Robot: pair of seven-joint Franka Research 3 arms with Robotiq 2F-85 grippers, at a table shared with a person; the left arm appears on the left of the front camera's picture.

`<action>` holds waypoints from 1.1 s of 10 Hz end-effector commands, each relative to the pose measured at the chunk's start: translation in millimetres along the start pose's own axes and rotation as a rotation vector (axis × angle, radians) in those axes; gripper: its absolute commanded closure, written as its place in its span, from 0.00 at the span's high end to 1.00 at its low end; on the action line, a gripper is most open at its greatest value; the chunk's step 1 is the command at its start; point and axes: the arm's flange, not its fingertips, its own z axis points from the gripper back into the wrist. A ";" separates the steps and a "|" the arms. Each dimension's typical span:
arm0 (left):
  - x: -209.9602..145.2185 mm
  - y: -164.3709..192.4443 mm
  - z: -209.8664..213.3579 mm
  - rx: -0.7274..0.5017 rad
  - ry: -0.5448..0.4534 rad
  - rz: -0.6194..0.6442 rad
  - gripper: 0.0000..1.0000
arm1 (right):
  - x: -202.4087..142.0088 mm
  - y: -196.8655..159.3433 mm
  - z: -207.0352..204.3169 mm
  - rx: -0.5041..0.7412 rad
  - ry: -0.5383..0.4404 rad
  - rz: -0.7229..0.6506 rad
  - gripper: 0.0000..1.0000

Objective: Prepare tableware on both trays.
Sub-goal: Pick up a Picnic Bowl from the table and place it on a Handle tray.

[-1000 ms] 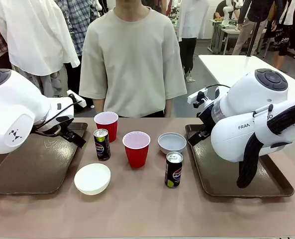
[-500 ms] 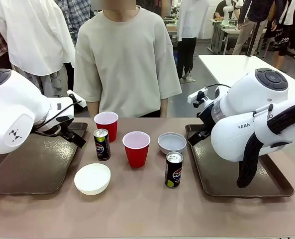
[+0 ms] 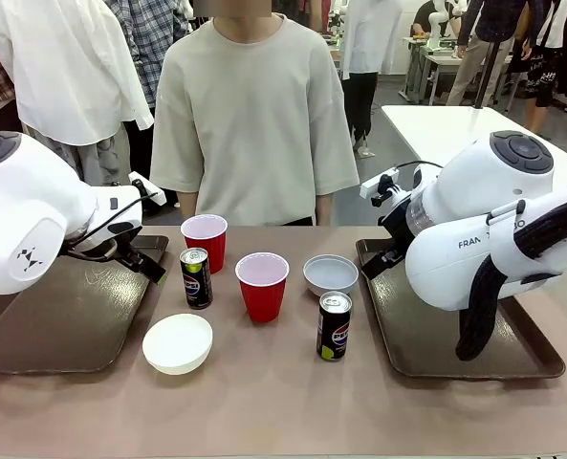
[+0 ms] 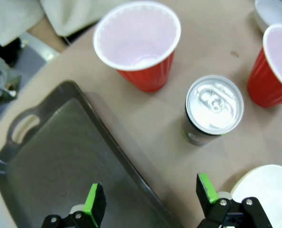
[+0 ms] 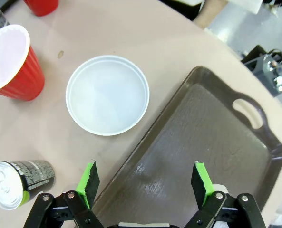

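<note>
Front view: over the last second nothing on the table (image 3: 283, 402) has shifted. Only the person (image 3: 254, 115) at the far side has swayed a little. Both arms hang where they were, the left arm (image 3: 34, 225) over the left tray (image 3: 34, 335) and the right arm (image 3: 484, 229) over the right tray (image 3: 426, 344). All six pieces stand between the trays, and neither tray holds any of them. Taking the near cup (image 3: 262, 285) as the dial's centre, the far cup (image 3: 205, 241) is at 10 o'clock and the left can (image 3: 196, 277) at 9. The near bowl (image 3: 177, 342) is at 8, the far bowl (image 3: 331, 274) at 3 and the right can (image 3: 334, 325) at 4. I judge that the task has not really begun and that every transfer is still to do.

Left wrist view: the left gripper (image 4: 149, 195) has its jaws spread wide and grips nothing; it straddles the tray's edge. The far cup is at 12 o'clock from it and the left can at 1, both upright. The near bowl lies at 3, just beside one finger.

Right wrist view: the right gripper (image 5: 144, 183) is likewise spread and empty, above the right tray's inner rim. The far bowl sits at 11 o'clock, close beside that rim, with the near cup at 10 and the right can at 9. To my eye, that bowl looks the handiest first pick.
</note>
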 end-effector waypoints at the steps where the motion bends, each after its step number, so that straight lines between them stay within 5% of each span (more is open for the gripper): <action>1: -27.9 -4.4 77.1 -0.023 -0.034 0.021 1.00 | -11.8 19.0 67.2 -0.082 0.007 -0.022 1.00; 5: -82.1 1.7 151.9 -0.192 0.247 -0.039 1.00 | -84.9 49.2 153.6 -0.126 0.169 -0.095 1.00; 6: -91.6 -3.4 160.7 -0.208 0.278 -0.049 1.00 | -106.5 59.8 152.1 -0.129 0.233 -0.110 1.00; 7: -92.0 -5.3 164.4 -0.118 0.169 -0.066 1.00 | -106.9 58.4 143.0 -0.282 0.210 -0.136 1.00; 8: -35.9 8.9 156.1 -0.182 0.229 -0.029 1.00 | -7.4 26.1 162.1 -0.128 0.174 -0.089 1.00; 9: -35.9 8.9 156.1 -0.182 0.229 -0.029 1.00 | -14.4 34.0 174.3 -0.176 0.211 -0.110 1.00; 10: -44.4 8.6 176.5 -0.180 0.237 -0.041 1.00 | -1.4 17.8 141.7 0.074 0.148 -0.013 1.00; 11: -32.1 12.7 154.1 -0.349 0.182 -0.028 1.00 | 1.1 -3.4 124.1 0.223 0.087 -0.064 1.00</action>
